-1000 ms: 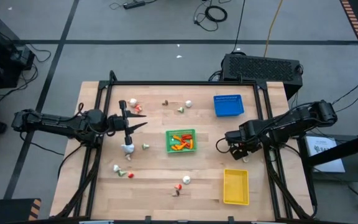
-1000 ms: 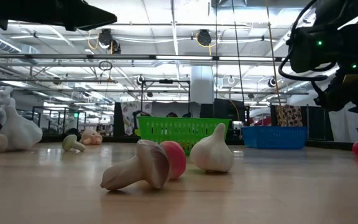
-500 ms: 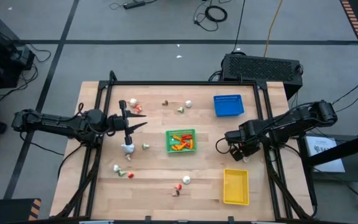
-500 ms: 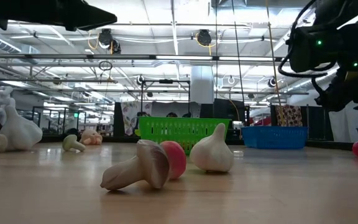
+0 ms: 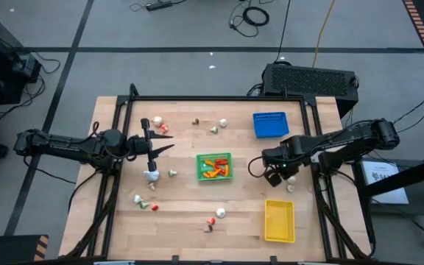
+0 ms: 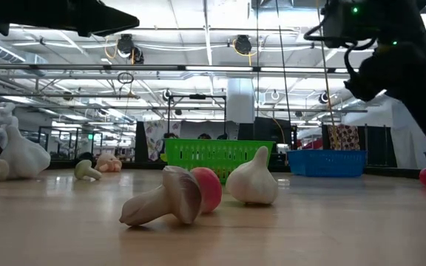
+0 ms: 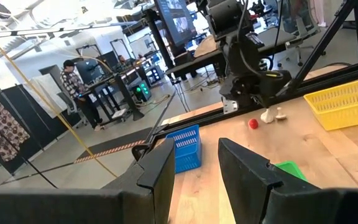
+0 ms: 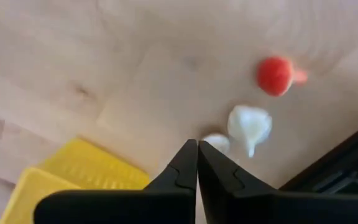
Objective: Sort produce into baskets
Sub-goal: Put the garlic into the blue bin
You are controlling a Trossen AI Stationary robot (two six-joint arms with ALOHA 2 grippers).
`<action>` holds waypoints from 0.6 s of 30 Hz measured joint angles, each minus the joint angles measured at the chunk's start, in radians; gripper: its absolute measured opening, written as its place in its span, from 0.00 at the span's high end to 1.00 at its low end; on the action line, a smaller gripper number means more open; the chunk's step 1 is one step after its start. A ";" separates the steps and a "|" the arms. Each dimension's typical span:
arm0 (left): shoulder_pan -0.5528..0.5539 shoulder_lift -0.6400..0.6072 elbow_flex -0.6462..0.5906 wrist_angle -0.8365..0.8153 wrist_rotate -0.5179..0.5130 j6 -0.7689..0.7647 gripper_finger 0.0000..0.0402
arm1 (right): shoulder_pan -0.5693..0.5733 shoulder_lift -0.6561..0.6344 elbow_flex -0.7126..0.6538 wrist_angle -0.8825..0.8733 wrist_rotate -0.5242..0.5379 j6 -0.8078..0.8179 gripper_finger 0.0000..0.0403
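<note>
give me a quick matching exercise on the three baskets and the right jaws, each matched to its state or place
Things:
1. green basket
2. blue basket
3. yellow basket
4. right gripper

States or places:
A. at the table's near right corner, with nothing visible inside
B. shut on nothing, jaws together above the bare wood
C. mid-table, holding orange and red produce
D. at the table's far right, with nothing visible inside

Pairs: 1-C, 2-D, 3-A, 4-B
</note>
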 joint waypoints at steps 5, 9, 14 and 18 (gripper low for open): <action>0.000 0.000 0.000 0.000 0.000 0.000 0.67 | 0.000 0.000 -0.020 -0.044 0.063 0.035 0.96; 0.000 0.000 0.000 -0.001 0.000 0.000 0.67 | 0.000 0.001 -0.056 -0.071 0.046 0.062 0.88; 0.000 0.000 0.000 -0.005 0.000 0.000 0.67 | 0.000 0.001 -0.088 -0.060 -0.001 0.081 0.73; 0.000 0.000 0.000 -0.005 0.000 0.000 0.67 | 0.000 0.001 -0.101 -0.050 -0.027 0.082 0.61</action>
